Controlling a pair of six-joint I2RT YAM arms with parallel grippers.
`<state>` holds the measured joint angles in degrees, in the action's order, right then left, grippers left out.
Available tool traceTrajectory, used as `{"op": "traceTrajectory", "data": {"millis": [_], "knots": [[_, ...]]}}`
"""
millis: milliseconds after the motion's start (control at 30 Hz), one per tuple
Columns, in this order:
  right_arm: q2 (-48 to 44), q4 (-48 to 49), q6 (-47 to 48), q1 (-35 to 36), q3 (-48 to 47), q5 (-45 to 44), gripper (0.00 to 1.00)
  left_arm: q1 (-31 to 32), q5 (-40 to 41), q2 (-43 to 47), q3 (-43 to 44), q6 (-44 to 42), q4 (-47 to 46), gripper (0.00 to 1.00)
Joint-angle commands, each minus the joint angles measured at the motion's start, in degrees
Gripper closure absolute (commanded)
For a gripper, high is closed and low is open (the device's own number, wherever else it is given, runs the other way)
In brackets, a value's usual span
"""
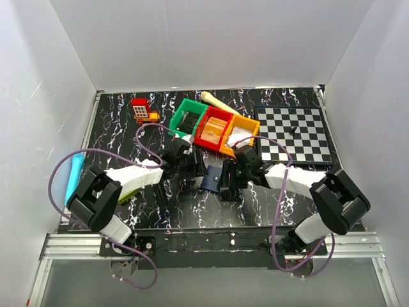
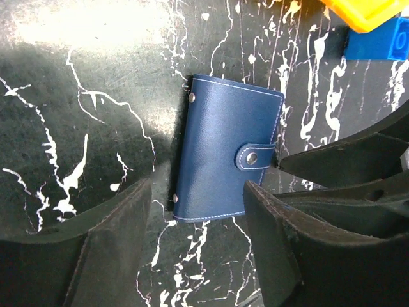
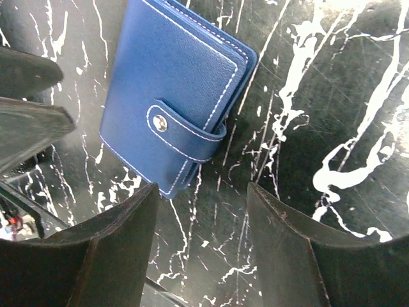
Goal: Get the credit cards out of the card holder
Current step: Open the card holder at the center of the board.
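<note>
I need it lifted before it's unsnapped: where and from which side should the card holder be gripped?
Probably from straight above, pinching across the two long edges near an end, away from the strap. The holder lies flat and snapped shut, so only its thin edges offer purchase, and the strap bulges past one edge midway.

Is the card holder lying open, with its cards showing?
No, the card holder lies closed, its strap snapped over the front cover, and no card shows.

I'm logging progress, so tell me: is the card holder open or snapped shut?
Shut. The card holder lies flat on the table, folded closed, with its strap snapped across the front cover.
</note>
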<state>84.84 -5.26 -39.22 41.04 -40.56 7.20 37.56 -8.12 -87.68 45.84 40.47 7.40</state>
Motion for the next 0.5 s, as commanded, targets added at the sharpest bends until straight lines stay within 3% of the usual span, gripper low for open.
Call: {"op": "traceTrajectory", "data": {"millis": [0,100,200,467], "knots": [[2.0,4.5,-3.5,0.5,-0.8,1.6,0.35,-0.3,-1.2,-3.3,3.1,-1.9,1.3,0.46],[3.9,3.5,-3.5,0.6,-2.2,1.2,0.38,-0.2,-1.9,-5.6,3.5,-2.1,1.7,0.57],[4.7,2.7,-3.1,0.6,-2.7,0.2,0.39,-0.2,-2.1,-6.4,2.5,-1.6,1.3,0.62],[6.5,1.8,0.6,0.6,-3.4,1.7,0.41,0.2,-4.7,-5.8,-1.1,-0.3,-2.0,0.64]]}}
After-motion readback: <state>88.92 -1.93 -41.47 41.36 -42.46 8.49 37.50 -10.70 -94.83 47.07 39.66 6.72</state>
